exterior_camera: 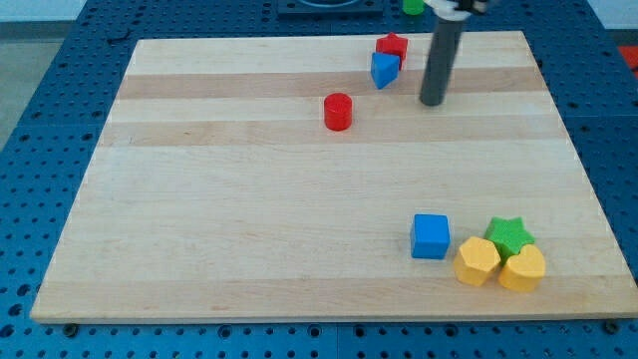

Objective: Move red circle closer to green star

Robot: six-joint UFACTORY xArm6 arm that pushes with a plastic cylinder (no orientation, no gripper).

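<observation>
Camera view: pale wooden board (249, 249) with lengthwise grain bands, lying on a blue perforated table (50, 100). The dark rod comes down from the top edge, smooth and cylindrical; my tip (432, 102) rests on the board in the upper right of the frame. There is no claw on this arm, only the rod, so nothing is gripped.

Red circle (338, 111): a short glossy cylinder, standing alone in the upper middle of the frame, well left of my tip and not touching it. Green star (509, 234): lower right of the frame, well apart from the red circle.

Red star (393, 46) sits near the top edge, left of the rod. A blue block (384, 70), angular, exact shape unclear, touches its lower left side. Both lie just left of my tip, apart from it.

Lower right cluster: blue cube (431, 236), then yellow hexagon (478, 261) and yellow heart (523, 268) side by side, both pressed against the green star from below. A green block (412, 6) shows partly at the top edge, off the board.
</observation>
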